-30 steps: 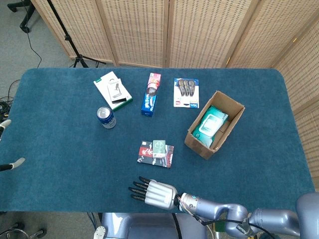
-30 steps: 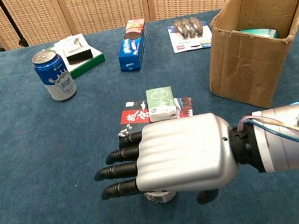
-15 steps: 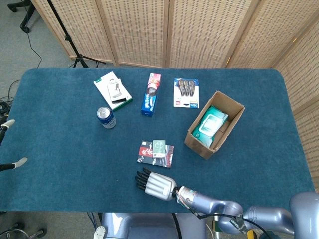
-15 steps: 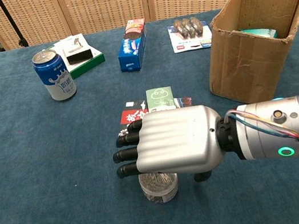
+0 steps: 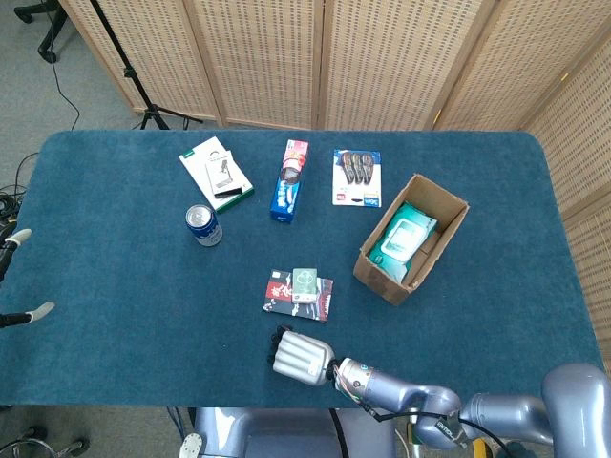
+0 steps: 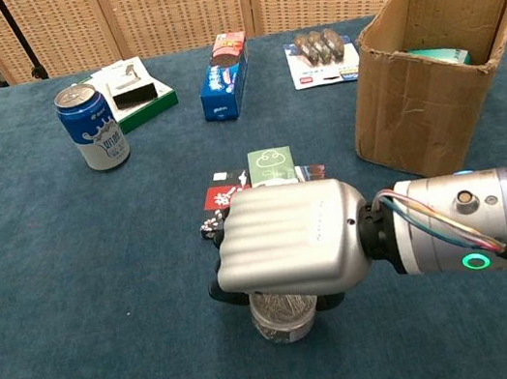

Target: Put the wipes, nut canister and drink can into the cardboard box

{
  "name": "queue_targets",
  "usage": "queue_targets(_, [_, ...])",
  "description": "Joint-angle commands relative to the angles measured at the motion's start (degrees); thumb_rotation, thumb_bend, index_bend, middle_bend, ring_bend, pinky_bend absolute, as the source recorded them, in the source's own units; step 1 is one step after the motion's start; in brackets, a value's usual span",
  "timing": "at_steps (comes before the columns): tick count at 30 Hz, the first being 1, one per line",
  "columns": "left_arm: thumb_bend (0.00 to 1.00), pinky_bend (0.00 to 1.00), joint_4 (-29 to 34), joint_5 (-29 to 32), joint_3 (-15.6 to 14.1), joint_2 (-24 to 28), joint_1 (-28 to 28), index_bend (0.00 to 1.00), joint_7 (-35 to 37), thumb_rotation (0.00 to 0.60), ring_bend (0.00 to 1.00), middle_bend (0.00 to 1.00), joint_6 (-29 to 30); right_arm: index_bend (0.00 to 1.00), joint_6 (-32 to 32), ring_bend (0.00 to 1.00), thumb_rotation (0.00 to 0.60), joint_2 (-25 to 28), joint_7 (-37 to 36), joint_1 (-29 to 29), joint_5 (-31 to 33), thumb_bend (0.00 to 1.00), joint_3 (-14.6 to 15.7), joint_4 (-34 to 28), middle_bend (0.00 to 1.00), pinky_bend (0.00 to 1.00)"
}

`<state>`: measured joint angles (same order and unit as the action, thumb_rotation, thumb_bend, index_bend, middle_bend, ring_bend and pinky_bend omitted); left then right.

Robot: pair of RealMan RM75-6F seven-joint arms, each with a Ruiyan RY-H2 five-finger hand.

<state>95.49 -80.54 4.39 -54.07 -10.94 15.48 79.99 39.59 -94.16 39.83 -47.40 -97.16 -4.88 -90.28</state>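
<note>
My right hand [image 6: 289, 252] reaches in from the right and wraps its fingers from above around the nut canister [image 6: 284, 318], a clear jar standing on the blue cloth near the front edge. The head view shows this right hand [image 5: 299, 355] covering the canister. The blue-and-white drink can [image 5: 202, 225] [image 6: 92, 126] stands upright at the left. The wipes pack [image 5: 406, 237] [image 6: 436, 56] lies inside the open cardboard box [image 5: 449, 205] [image 6: 417, 112] at the right. Two fingertips of my left hand [image 5: 24, 277] show spread at the far left edge, holding nothing.
A red card pack topped by a small green box [image 5: 298, 291] [image 6: 272, 170] lies just beyond my right hand. Along the back lie a green-and-white box [image 5: 217, 173], a blue cookie box [image 5: 289, 179] and a razor pack [image 5: 357, 176]. Wicker screens stand behind the table.
My right hand's fingers, stretched flat over the canister a second ago, have curled down and closed around it. The hand has slid slightly left. The can and box have not moved.
</note>
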Motion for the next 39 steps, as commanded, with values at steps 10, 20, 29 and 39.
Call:
queue_targets(10, [0.00, 0.06, 0.18, -0.22, 0.24, 0.13, 0.09, 0.11, -0.14, 0.600, 0.00, 0.00, -0.68, 0.60, 10.91, 0.40, 0.600, 9.99, -7.29, -0.88, -1.33, 0.49, -5.89, -7.20, 0.53, 0.39])
queue_targets(20, [0.00, 0.06, 0.86, -0.18, 0.35, -0.01, -0.13, 0.11, -1.46, 0.600, 0.00, 0.00, -1.63, 0.61, 16.34, 0.42, 0.600, 22.98, -7.55, 0.81, 13.58, 0.49, -19.40, -3.65, 0.54, 0.39])
queue_targets(29, [0.00, 0.06, 1.26, -0.06, 0.47, 0.00, -0.08, 0.11, -2.21, 0.600, 0.00, 0.00, -2.00, 0.61, 14.15, 0.42, 0.600, 22.80, -10.78, 2.11, 20.50, 0.51, -15.28, 6.09, 0.54, 0.39])
queue_targets(39, [0.00, 0.06, 1.66, -0.37, 0.37, 0.14, 0.09, 0.11, -2.51, 0.600, 0.00, 0.00, -2.16, 0.57, 12.58, 0.41, 0.600, 19.71, -12.24, 1.90, 24.23, 0.46, -11.82, 14.82, 0.47, 0.39])
